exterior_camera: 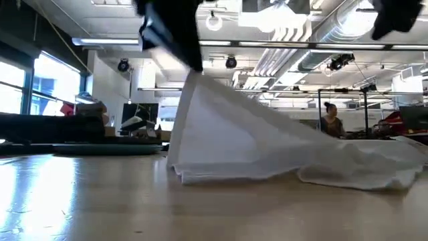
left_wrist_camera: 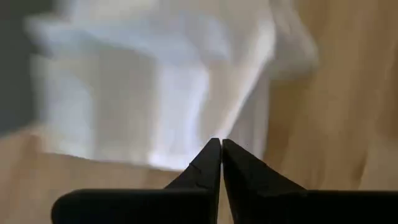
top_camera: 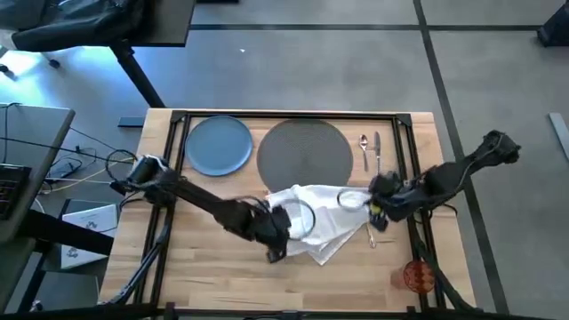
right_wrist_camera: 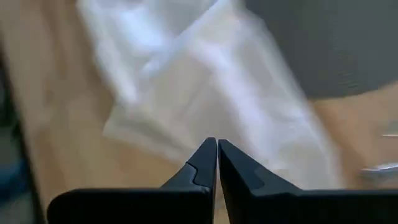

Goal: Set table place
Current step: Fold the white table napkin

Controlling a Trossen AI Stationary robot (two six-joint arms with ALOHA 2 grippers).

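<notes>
Pale wood table (top_camera: 204, 284), plate (top_camera: 219, 145), mat (top_camera: 304, 151), napkin (top_camera: 324, 222), cutlery (top_camera: 371, 151), cup (top_camera: 418, 276)

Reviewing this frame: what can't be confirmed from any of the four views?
- Left pincer: fingers closed in its wrist view, but motion blur hides whether napkin cloth is pinched.
- Right pincer: same; closed, grip unclear.
- Low view: the raised napkin blocks the mat and cutlery behind it.
- High view: the right arm covers part of the utensil beside the napkin; type unclear.
- Cup: too small to tell upright or tipped.
</notes>
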